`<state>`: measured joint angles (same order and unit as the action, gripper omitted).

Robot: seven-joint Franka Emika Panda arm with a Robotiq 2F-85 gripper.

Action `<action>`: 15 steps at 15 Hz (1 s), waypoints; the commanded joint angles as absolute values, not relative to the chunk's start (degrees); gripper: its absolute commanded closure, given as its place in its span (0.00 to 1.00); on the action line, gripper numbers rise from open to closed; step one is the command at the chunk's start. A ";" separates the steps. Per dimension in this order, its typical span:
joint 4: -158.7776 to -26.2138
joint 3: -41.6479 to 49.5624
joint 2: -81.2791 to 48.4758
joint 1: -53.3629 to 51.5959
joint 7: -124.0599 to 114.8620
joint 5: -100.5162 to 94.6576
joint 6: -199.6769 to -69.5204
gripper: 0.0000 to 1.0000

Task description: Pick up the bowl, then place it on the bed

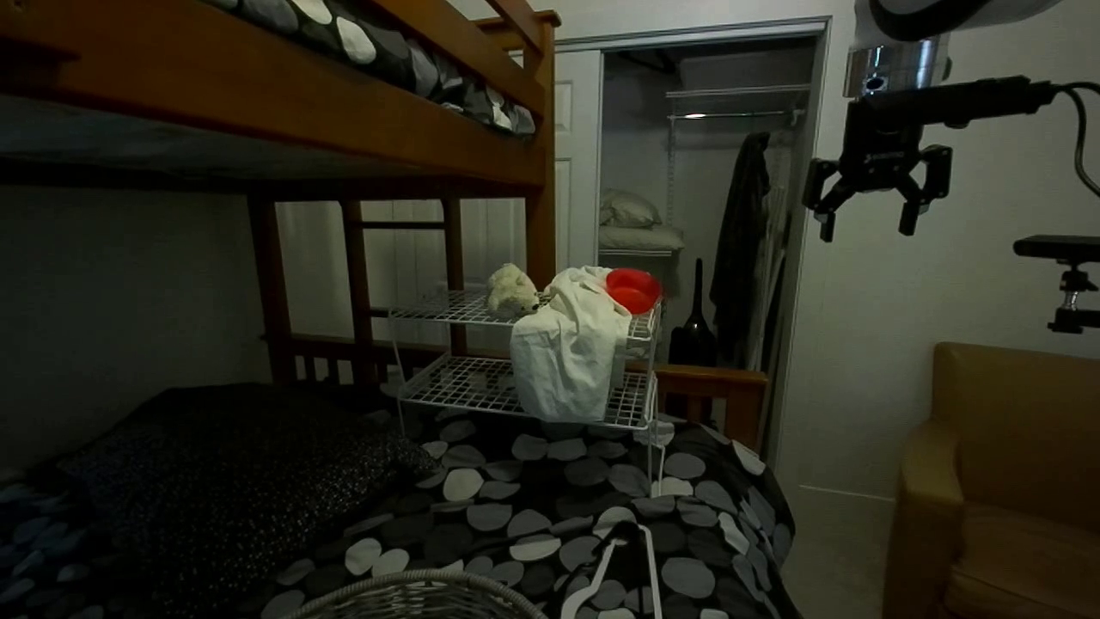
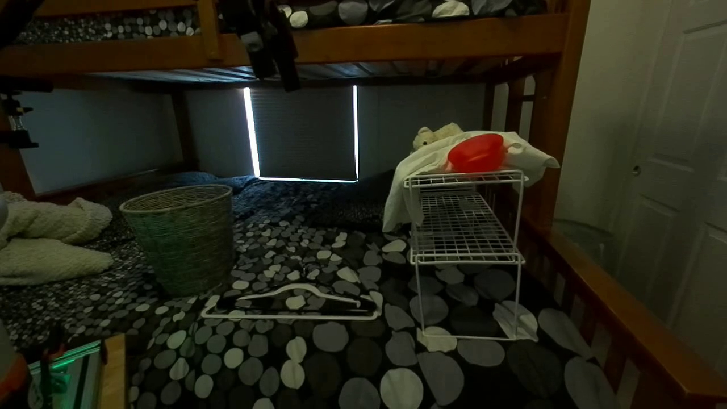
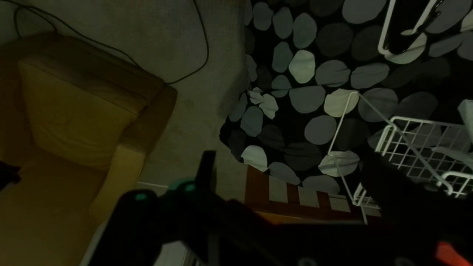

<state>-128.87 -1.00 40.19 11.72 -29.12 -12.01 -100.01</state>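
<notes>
The red bowl (image 1: 634,292) sits tilted at the end of the white wire rack's top shelf, against a white cloth (image 1: 567,352); it also shows in an exterior view (image 2: 477,153). A red patch of it (image 3: 449,255) shows at the lower right of the wrist view, mostly hidden behind the gripper. The bed (image 1: 593,473) has a black cover with grey and white dots and also shows in the wrist view (image 3: 306,122). My gripper (image 1: 868,225) is open and empty, high in the air, apart from the bowl and higher than it. Its fingers also show in the wrist view (image 3: 290,157).
The wire rack (image 2: 466,260) stands on the bed. A teddy bear (image 1: 511,292) sits on its top shelf. A woven basket (image 2: 187,244) and white hangers (image 2: 292,317) are on the bed. The upper bunk (image 2: 426,42) overhangs. A tan armchair (image 1: 1014,481) stands beside the bed.
</notes>
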 commanded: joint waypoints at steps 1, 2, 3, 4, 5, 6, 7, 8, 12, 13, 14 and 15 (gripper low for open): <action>-128.71 -1.43 40.09 12.24 -28.83 -11.73 -99.94 0.00; -128.71 -1.57 40.07 12.20 -28.85 -11.74 -99.94 0.00; -128.71 -1.63 40.07 12.18 -28.85 -11.75 -99.94 0.00; -128.71 -1.62 40.07 12.19 -28.85 -11.75 -99.94 0.00; -128.71 -1.63 40.07 12.19 -28.85 -11.75 -99.94 0.00; -128.71 -1.63 40.07 12.19 -28.85 -11.75 -99.94 0.00; -128.71 -1.63 40.07 12.19 -28.85 -11.75 -99.94 0.00; -128.71 -1.63 40.07 12.19 -28.85 -11.75 -99.94 0.00; -127.63 0.88 38.04 10.37 -21.24 -12.57 -108.16 0.00; -126.71 2.05 36.85 10.16 -17.49 -12.72 -110.56 0.00; -125.22 3.32 35.26 10.09 -13.56 -12.93 -112.94 0.00; -123.88 4.42 33.97 9.79 -9.85 -12.70 -115.06 0.00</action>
<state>-127.95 0.50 38.20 11.36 -19.04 -12.04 -110.72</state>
